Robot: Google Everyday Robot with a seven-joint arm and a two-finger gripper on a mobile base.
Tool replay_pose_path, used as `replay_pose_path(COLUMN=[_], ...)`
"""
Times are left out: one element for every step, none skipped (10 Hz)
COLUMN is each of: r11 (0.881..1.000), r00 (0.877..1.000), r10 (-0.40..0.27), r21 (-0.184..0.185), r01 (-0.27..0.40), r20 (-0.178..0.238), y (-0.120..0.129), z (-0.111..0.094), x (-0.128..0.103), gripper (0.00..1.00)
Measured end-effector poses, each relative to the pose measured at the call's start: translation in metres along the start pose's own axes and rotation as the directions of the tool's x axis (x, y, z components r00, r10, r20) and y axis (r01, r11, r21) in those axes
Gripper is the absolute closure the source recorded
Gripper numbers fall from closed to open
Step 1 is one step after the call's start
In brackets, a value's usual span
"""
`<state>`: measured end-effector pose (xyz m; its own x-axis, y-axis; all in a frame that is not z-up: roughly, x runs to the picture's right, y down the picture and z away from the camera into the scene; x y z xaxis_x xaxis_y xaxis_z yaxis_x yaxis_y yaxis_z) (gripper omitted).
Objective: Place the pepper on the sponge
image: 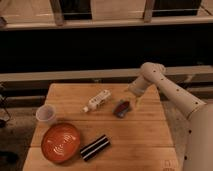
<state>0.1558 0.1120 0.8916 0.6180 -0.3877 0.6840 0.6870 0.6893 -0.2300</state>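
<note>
Pepper [123, 105] atop sponge [119, 112] — fingers [133, 99] just beside

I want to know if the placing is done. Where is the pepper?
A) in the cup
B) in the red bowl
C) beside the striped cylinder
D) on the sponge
D: the pepper lies on the sponge, right of the bottle, with the gripper close above it to the right.

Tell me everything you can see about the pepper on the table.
The pepper is small, dark red and elongated. It lies slantwise on top of the light blue sponge, right of the middle of the wooden table. The gripper is just above its upper right end; whether they touch cannot be told.
</note>
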Motion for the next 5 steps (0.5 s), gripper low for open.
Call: replay_pose_path(r11=[1.000, 1.000, 1.000, 1.000, 1.000], r00=[1.000, 1.000, 1.000, 1.000, 1.000], r10=[0.000, 0.000, 0.002, 0.002, 0.007], r21=[-0.002, -0.003, -0.005, -0.009, -0.010], r01=[0.000, 0.000, -0.002, -0.002, -0.006], r20=[-0.001, -0.002, 0.001, 0.007, 0.011], y=[0.000, 0.000, 0.001, 0.002, 0.002], z=[0.000, -0.002, -0.003, 0.001, 0.011], x=[0.001, 0.002, 0.002, 0.001, 0.001], gripper=[0.20, 0.20, 0.20, 0.20, 0.20])
